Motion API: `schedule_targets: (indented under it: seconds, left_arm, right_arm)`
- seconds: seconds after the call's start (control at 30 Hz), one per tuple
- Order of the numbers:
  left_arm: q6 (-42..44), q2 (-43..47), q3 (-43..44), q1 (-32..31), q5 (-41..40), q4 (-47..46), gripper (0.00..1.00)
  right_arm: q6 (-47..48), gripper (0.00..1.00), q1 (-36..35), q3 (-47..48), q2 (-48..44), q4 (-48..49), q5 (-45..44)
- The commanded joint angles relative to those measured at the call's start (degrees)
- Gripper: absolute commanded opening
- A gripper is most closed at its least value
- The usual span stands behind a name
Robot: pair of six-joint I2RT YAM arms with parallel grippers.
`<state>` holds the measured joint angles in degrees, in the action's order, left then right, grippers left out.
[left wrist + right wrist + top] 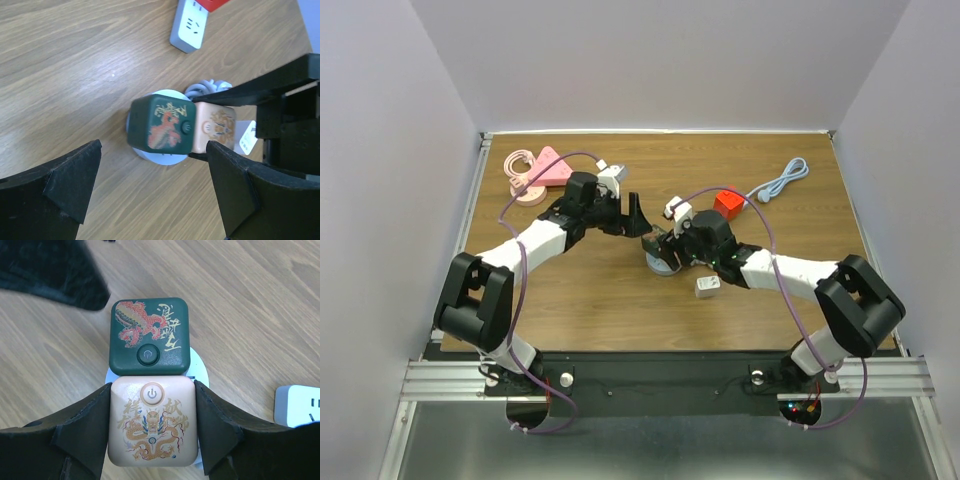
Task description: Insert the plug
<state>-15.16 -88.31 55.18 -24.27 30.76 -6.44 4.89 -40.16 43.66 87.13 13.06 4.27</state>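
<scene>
A beige cube-shaped plug [151, 425] with a gold dragon and a power button sits flush against a dark green dragon cube [149, 337]. Both are held above a white and light blue round base [201, 374]. My right gripper [151, 407] is shut on the beige plug, one finger on each side. In the left wrist view the green cube [162, 125] and the beige plug [216, 127] lie just beyond my left gripper [153, 150], which is wide open and holds nothing. From above, both grippers meet near the table's middle, the left gripper [623, 218] a little behind the right gripper [665, 250].
A white socket block [707, 287] lies just in front of the right gripper. Behind it are a red cube [727, 204] and a light blue cable [782, 183]. A pink power strip [545, 170] with a coiled cord lies at the back left.
</scene>
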Motion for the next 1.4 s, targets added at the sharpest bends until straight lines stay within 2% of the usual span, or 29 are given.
schedule_targets:
  seconds: [0.0,0.33,0.8,0.97,1.0,1.13,1.37]
  left_arm:
    - [-0.7,-0.7,-0.6,-0.9,1.7,-3.4,0.98]
    - [-0.6,-3.1,-0.7,-1.8,0.0,-3.8,0.98]
    - [-1.1,-7.6,0.4,-4.0,-1.8,-5.5,0.97]
    - [-1.8,-9.1,0.2,-4.5,-2.0,-6.0,0.86]
    - [-1.9,-9.2,0.0,-4.5,-1.8,-6.0,0.79]
    - [-2.2,-10.4,-0.5,-4.5,-1.1,-6.0,0.65]
    - [-2.5,-10.8,-1.4,-4.6,-0.7,-5.6,0.59]
  right_arm:
    - [-2.7,0.0,-0.3,-2.1,3.2,-2.4,-1.3]
    - [-8.1,0.01,-2.5,-7.5,2.4,8.2,-3.1]
    - [-12.7,0.01,-6.2,-14.9,2.3,15.2,-9.0]
    - [-13.6,0.01,-7.7,-16.6,2.4,16.2,-11.1]
    - [-13.6,0.01,-7.7,-17.3,2.5,16.3,-11.5]
    - [-14.5,0.0,-8.6,-19.2,3.1,17.6,-12.5]
    - [-15.7,0.01,-11.1,-21.4,4.3,18.6,-15.3]
